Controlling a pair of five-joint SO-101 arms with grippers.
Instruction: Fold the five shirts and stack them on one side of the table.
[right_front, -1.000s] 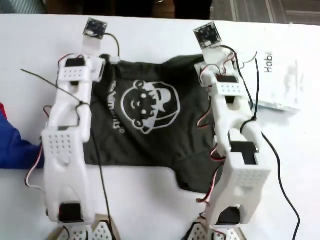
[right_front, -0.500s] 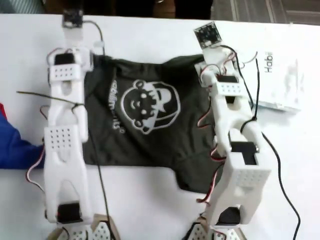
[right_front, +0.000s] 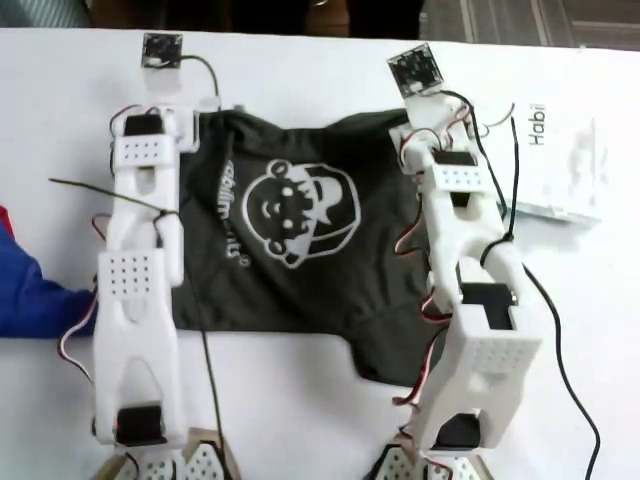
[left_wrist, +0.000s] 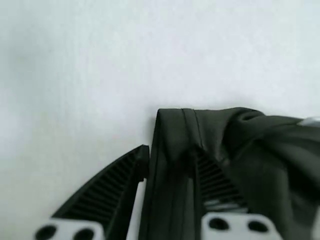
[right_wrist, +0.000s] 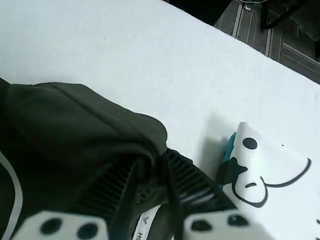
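A dark shirt (right_front: 300, 260) with a white cartoon-face print lies spread in the middle of the white table (right_front: 300, 70), between the two arms. My left gripper (right_front: 207, 112) is at the shirt's far left corner. In the left wrist view that gripper (left_wrist: 170, 162) is open around the shirt's hemmed edge (left_wrist: 172, 130), which lies between the fingers. My right gripper (right_front: 400, 128) is at the far right corner. The right wrist view shows this gripper (right_wrist: 150, 172) shut on a fold of the shirt (right_wrist: 75, 120). A blue shirt (right_front: 25, 295) lies at the table's left edge.
A folded white printed shirt (right_front: 565, 165) lies to the right of the right arm, and its drawn corner (right_wrist: 262, 167) sits close beside the right gripper. Bare table runs along the far side. Cables trail from both arms over the shirt.
The left arm swung left and away with the shirt's corner, then came back right and nearer. The corner bunched slightly. The right arm has not moved.
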